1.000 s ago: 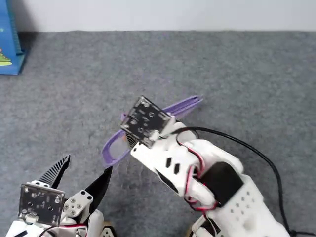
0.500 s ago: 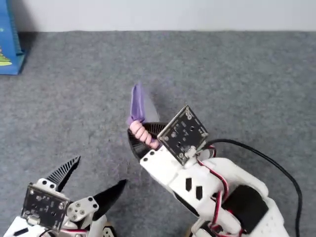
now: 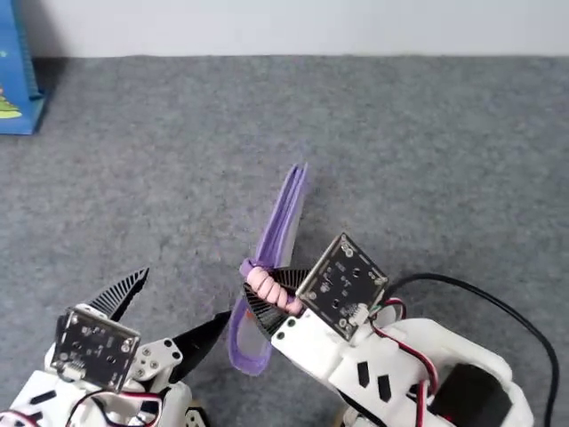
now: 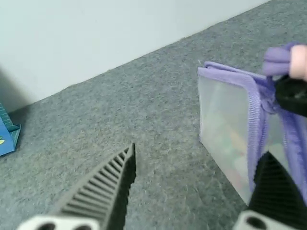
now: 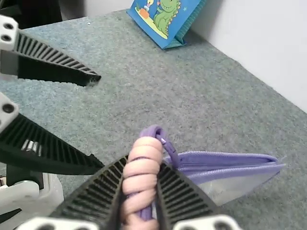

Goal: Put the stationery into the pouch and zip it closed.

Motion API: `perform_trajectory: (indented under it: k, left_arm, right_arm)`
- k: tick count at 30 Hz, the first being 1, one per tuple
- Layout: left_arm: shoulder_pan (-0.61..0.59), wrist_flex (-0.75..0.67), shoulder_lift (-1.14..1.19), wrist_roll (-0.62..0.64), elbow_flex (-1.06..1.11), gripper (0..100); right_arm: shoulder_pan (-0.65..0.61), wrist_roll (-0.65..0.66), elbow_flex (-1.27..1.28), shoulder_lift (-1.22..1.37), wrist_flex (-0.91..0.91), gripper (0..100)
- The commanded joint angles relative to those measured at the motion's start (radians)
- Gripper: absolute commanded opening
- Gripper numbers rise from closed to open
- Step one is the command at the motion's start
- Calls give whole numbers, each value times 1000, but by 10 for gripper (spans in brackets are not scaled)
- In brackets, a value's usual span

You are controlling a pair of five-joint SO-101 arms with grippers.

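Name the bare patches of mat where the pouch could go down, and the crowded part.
Free: the mat between pouch and far wall, and between pouch and blue box. Crowded: the near edge, where the open left gripper sits beside the right gripper, shut on the pouch's pink coil.

My high camera looks down at the surface (image 3: 418, 133) from above the pouch (image 3: 283, 218). Wrist cameras look along the left claw (image 4: 199, 153) and right claw (image 5: 143, 164), close to this pouch; all views share it.

Tabletop robot test setup, grey felt mat (image 3: 444, 133), white wall (image 3: 311, 27)
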Motion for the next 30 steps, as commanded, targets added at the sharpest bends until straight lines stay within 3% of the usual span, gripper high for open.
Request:
perform_trajectory:
  k: [1, 7, 16, 24, 30]
  left_arm:
    - [-2, -28, 31, -8, -4, 375]
    - [-2, 8, 31, -6, -59, 375]
    - [-2, 29, 31, 35, -85, 375]
    - [-3, 23, 31, 77, -85, 374]
    - [11, -41, 37, 146, -79, 374]
  right_arm:
    - [-8, -12, -8, -15, -31, 8]
    - [-4, -43, -6, -10, -220, 8]
    - [-2, -107, -6, 64, -364, 8]
    - [-10, -110, -9, 54, -174, 8]
    - [-125, -110, -14, 54, -74, 8]
